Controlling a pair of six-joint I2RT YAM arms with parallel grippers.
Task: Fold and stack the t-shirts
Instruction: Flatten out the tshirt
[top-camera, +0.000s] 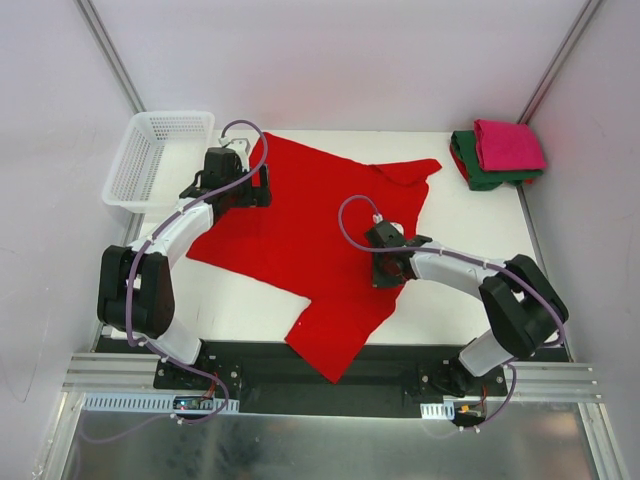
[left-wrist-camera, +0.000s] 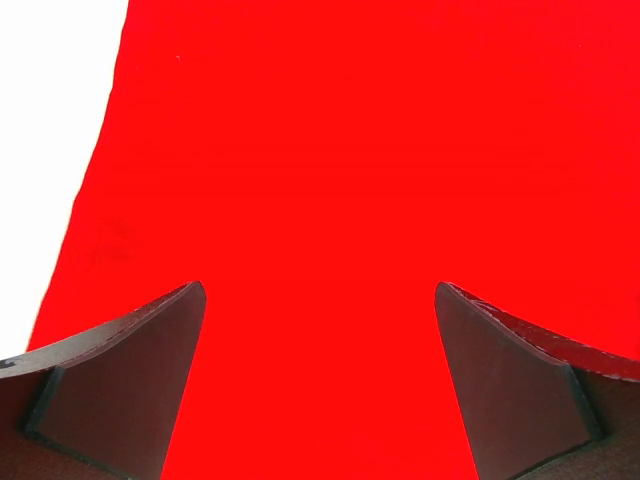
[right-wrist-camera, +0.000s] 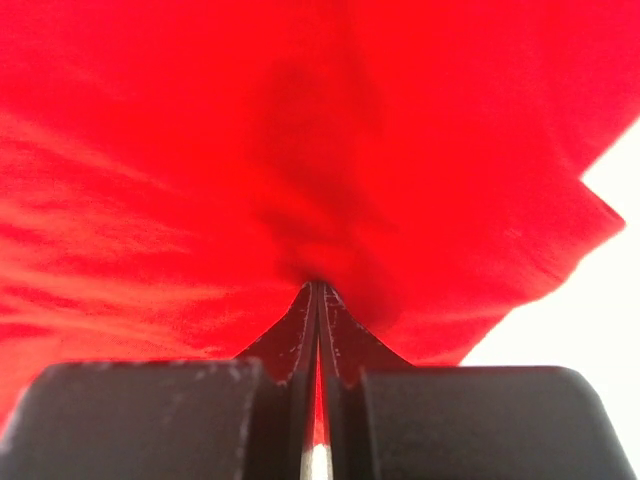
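Note:
A bright red t-shirt (top-camera: 300, 230) lies spread across the middle of the white table (top-camera: 240, 305), one part reaching toward the near edge. My left gripper (top-camera: 262, 186) hovers over the shirt's back-left edge. Its jaws stand wide open, with only flat red cloth (left-wrist-camera: 350, 150) between the fingers (left-wrist-camera: 140, 380). My right gripper (top-camera: 386, 272) is shut on a pinch of the red shirt near its right side, and the cloth (right-wrist-camera: 200, 150) puckers at the closed tips (right-wrist-camera: 317, 285). A folded magenta-pink t-shirt (top-camera: 508, 144) rests on a folded dark green t-shirt (top-camera: 478, 172) at the back right corner.
A white mesh basket (top-camera: 160, 155) stands at the back left, on the table beside the left arm. Grey walls enclose the table on three sides. Bare white table (left-wrist-camera: 50, 120) shows left of the red cloth.

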